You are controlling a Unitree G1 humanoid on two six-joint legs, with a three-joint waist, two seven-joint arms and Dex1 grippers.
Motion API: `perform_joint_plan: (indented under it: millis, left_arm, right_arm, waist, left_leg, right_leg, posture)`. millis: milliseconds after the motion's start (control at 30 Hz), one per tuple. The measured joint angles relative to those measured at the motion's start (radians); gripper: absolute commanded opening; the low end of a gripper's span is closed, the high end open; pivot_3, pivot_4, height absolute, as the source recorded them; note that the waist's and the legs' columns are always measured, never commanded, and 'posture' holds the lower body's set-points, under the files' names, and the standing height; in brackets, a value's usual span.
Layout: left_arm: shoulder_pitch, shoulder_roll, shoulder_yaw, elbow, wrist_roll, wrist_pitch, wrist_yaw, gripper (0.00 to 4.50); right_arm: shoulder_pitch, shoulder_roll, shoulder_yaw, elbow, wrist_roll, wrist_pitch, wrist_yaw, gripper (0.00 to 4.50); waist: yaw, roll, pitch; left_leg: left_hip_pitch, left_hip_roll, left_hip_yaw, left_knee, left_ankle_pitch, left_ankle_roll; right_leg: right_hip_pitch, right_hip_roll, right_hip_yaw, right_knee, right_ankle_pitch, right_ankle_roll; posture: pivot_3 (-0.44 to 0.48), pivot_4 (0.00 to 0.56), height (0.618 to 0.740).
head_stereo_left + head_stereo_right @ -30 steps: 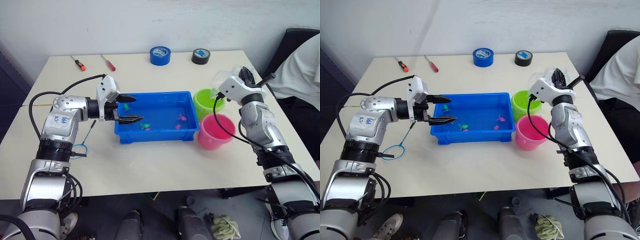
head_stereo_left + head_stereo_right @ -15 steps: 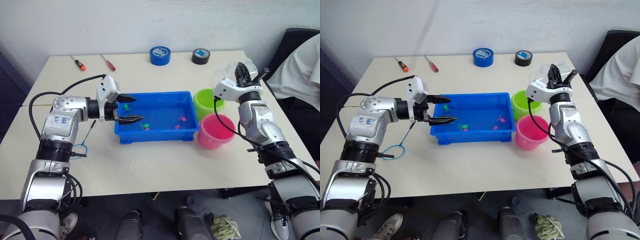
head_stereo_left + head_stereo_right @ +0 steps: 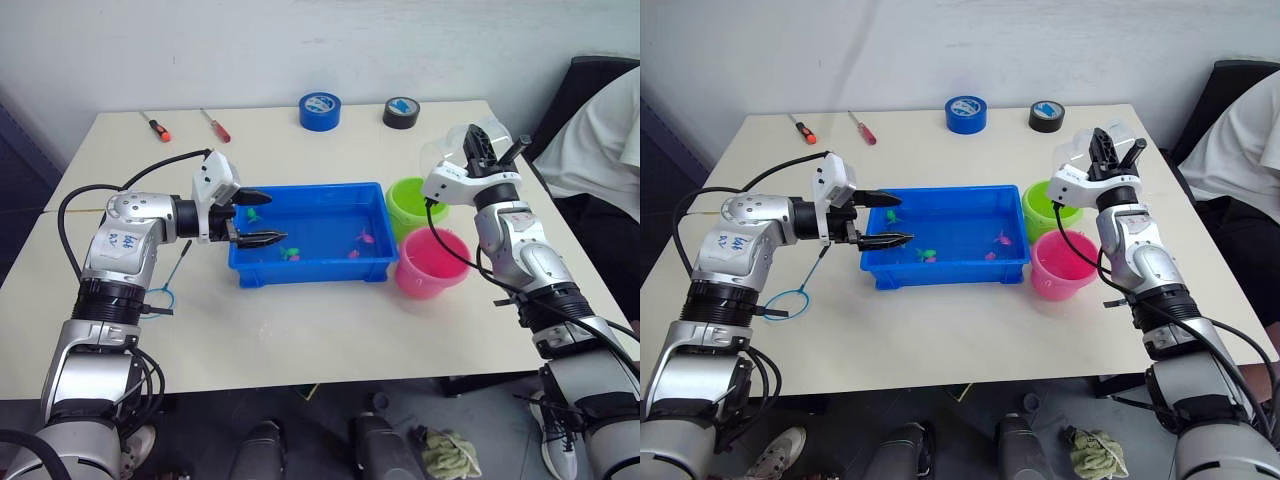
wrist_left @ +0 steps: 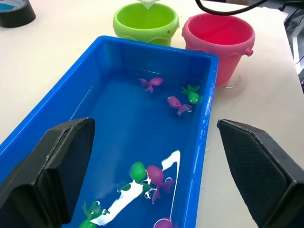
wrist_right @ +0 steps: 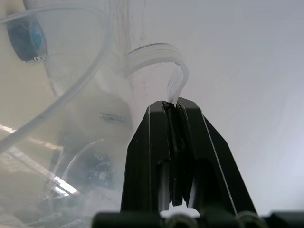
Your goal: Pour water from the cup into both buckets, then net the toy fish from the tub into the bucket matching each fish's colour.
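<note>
My right gripper (image 5: 172, 107) is shut on the handle of the clear cup (image 3: 452, 152), which it holds tilted above the far right rim of the green bucket (image 3: 418, 203). The cup's spout (image 4: 148, 3) hangs over that bucket. The pink bucket (image 3: 432, 265) stands just in front of the green one. Both sit right of the blue tub (image 3: 310, 188), where green and pink toy fish (image 4: 151, 83) lie in shallow water. My left gripper (image 3: 262, 218) hovers open over the tub's left end. The net (image 3: 790, 300) lies on the table left of the tub.
Two screwdrivers (image 3: 155, 125) lie at the far left of the table. A blue tape roll (image 3: 320, 110) and a black tape roll (image 3: 401, 112) sit at the far middle. A person in white (image 3: 600, 140) sits beyond the right edge.
My right wrist has turned and shifted slightly left, tipping the cup back from its steeper pour over the green bucket. The left arm has not moved.
</note>
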Motion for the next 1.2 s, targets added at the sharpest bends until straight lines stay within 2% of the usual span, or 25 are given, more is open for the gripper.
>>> perform_joint_plan:
  millis: [267,433,633,767,867,1033,1200]
  left_arm:
    - [0.000,0.000,0.003,0.000,-0.002,0.001,0.000,4.50]
    - [-0.005,-0.008,0.050,-0.001,-0.048,0.020,-0.005,4.50]
    - [-0.017,-0.029,0.051,-0.002,-0.073,0.025,-0.024,4.50]
    - [-0.028,-0.039,0.050,-0.001,-0.076,0.024,-0.034,4.50]
    - [-0.030,-0.049,0.047,0.000,-0.076,0.025,-0.045,4.50]
    - [-0.037,-0.061,0.037,0.000,-0.076,0.039,-0.062,4.50]
    - [-0.049,-0.063,0.036,0.000,-0.076,0.045,-0.075,4.50]
  right_arm:
    - [0.010,0.010,-0.026,-0.013,0.038,0.006,0.011,0.04]
    - [0.077,0.102,-0.276,-0.093,0.344,0.091,0.112,0.04]
    - [0.151,0.137,-0.526,-0.262,0.639,0.260,0.228,0.04]
    - [0.220,0.184,-0.683,-0.372,0.780,0.395,0.229,0.04]
    - [0.282,0.265,-0.801,-0.432,0.883,0.507,0.196,0.04]
    - [0.363,0.397,-0.877,-0.491,0.997,0.619,0.141,0.04]
    - [0.367,0.461,-0.904,-0.531,1.072,0.637,0.098,0.04]
  waist:
    - [0.000,0.000,0.000]
    - [0.003,0.000,0.000]
    - [0.007,0.000,0.000]
    - [0.007,0.000,0.000]
    - [0.002,0.000,0.000]
    - [0.001,0.000,0.000]
    - [0.004,0.000,0.000]
  left_leg:
    - [0.000,0.000,0.000,0.000,0.000,0.000]
    - [0.000,0.000,0.000,0.000,0.000,0.000]
    - [0.000,0.000,-0.001,0.000,0.000,0.000]
    - [0.000,0.001,-0.001,0.000,0.000,0.000]
    - [0.001,0.001,-0.001,0.000,0.000,0.000]
    - [0.001,0.002,0.000,-0.001,0.000,0.000]
    - [0.001,0.001,-0.001,-0.001,0.000,0.000]
  right_leg:
    - [0.000,0.000,0.000,0.000,0.000,0.000]
    - [0.001,0.000,-0.001,0.000,0.000,0.000]
    - [0.002,-0.001,-0.001,0.000,0.000,0.000]
    - [0.001,0.000,-0.001,0.000,0.000,0.000]
    - [0.001,0.000,-0.001,0.000,0.000,0.000]
    - [0.001,0.001,0.001,0.001,0.000,0.000]
    - [0.001,0.001,0.001,0.001,0.000,0.000]
  posture:
    - [0.000,0.150,0.734]
    - [0.000,0.150,0.734]
    - [0.000,0.150,0.734]
    - [0.000,0.150,0.734]
    - [0.000,0.150,0.734]
    - [0.000,0.150,0.734]
    - [0.000,0.150,0.734]
